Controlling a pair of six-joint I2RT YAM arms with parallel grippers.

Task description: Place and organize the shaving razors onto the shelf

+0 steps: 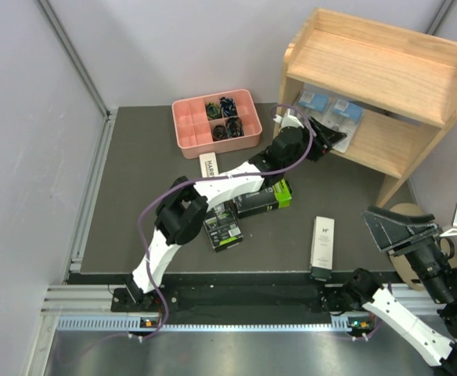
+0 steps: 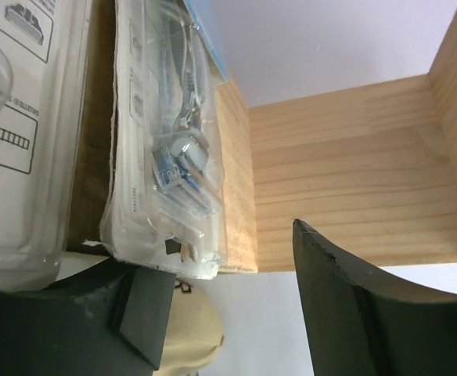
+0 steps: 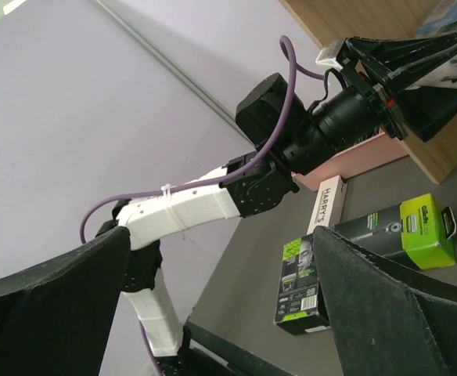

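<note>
Two blister packs (image 1: 344, 114) lay flat side by side on the lower tier of the shelf (image 1: 385, 145). Left tool (image 1: 328, 139) was reached in at that tier's front edge, fingers apart, gripping nothing; in the wrist view the nearer pack sat just beside one finger (image 2: 134, 313). Right tool (image 1: 401, 227) hung off the tabletop's (image 1: 134, 204) right side, also apart and empty.

Judged step: blister packs shelved, four packs left. Two black boxes (image 1: 264, 198) lay near mid-tabletop, under the left arm. Two white boxes were well apart: one (image 1: 210, 164) just in front of the pink tray (image 1: 188, 125), one (image 1: 322, 241) near the front edge.

Next move calls for backing the left tool straight out, low, so it doesn't drag the near pack or catch the upper tier.

Room: lower tier bare to the right of the packs; top tier bare. Raised lips and side panels bound both.
</note>
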